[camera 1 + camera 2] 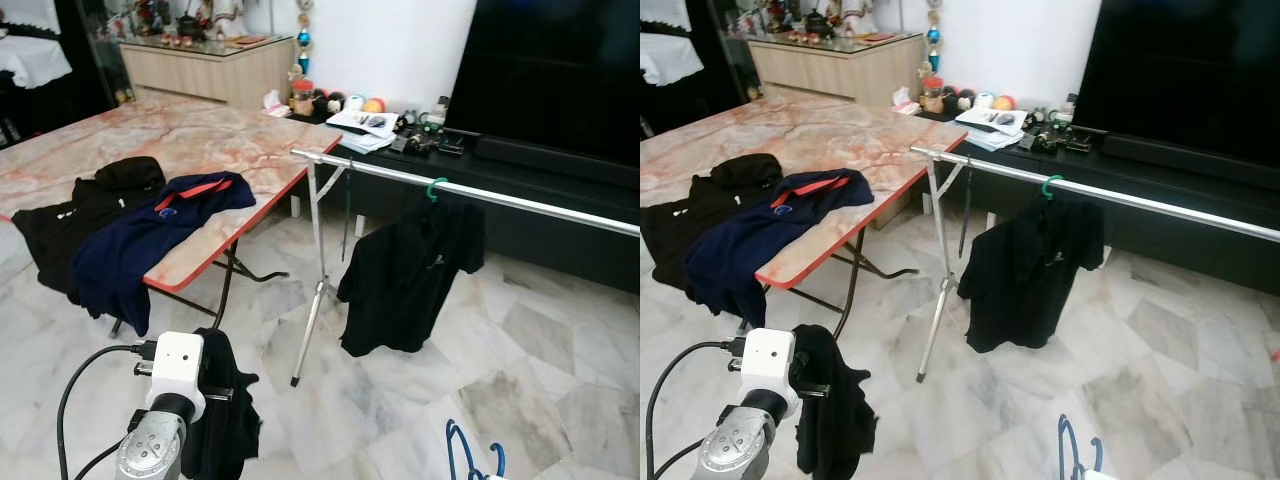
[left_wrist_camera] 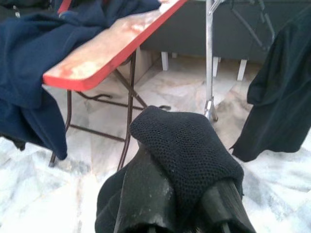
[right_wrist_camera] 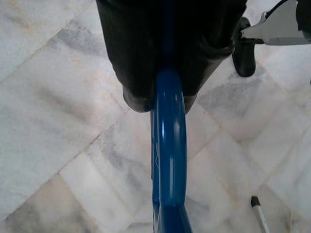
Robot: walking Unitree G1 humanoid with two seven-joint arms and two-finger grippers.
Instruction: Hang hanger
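Left eye view: marble-tiled floor (image 1: 560, 330), a folding table (image 1: 200, 140) with a pink marble-pattern top and red edge on the left. On the table lie a navy polo shirt (image 1: 150, 235) with red collar, draped over the near edge, and a black garment (image 1: 80, 210) just left of it, the two touching.

A silver clothes rail (image 1: 470, 190) runs from mid-scene off to the right, on a tripod-style stand (image 1: 318, 290). A black shirt (image 1: 410, 275) hangs from the rail on a green hanger (image 1: 437, 188), hook over the bar. Behind the rail, a low dark TV console (image 1: 560, 190) with a large black screen (image 1: 560, 70); clutter of papers and small items on its left end. Wooden sideboard (image 1: 210, 65) at far left.

Left gripper (image 2: 187, 204), near left at the bottom of the scene: fingers closed together on a black cloth (image 2: 187, 150), knit fabric folded over the fingertips and hanging down below the wrist. In the head view the same cloth hangs beside the white wrist camera housing (image 1: 178, 365).

Right gripper (image 3: 167, 97), near right, low: fingers clamped on a blue hanger (image 3: 167, 160), the blue plastic pinched between the two black pads and running on past them over the floor tiles. From the head view the hanger's blue loops show at the bottom edge, well apart from the rail and lower than it.
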